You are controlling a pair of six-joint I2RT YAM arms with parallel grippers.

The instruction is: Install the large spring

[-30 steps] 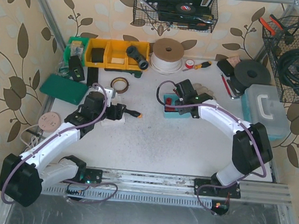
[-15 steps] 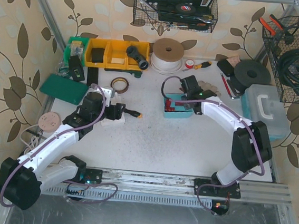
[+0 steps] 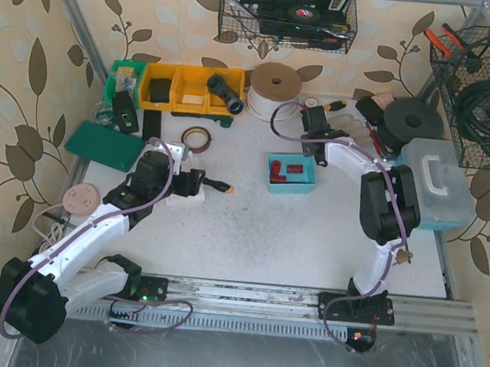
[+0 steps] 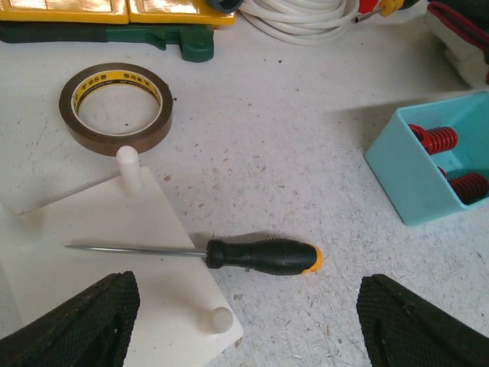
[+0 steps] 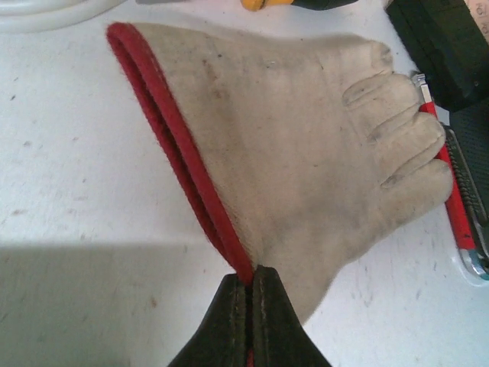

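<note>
Oddly, the right gripper [image 5: 248, 294] is pressed together on the red hem of a work glove [image 5: 306, 153], well apart from the springs [image 4: 433, 141], which lie in the blue tray [image 4: 405, 176]. The left gripper [image 4: 248, 306] hangs spread above the white peg board [image 4: 114, 237] and screwdriver [image 4: 263, 256]. Done well, I judge, the glove is let go, a large spring is pinched across its coils and lowered straight onto a peg [image 4: 127, 162]. Which springs are large is hard to tell, since the frame edge cuts off the tray.
</note>
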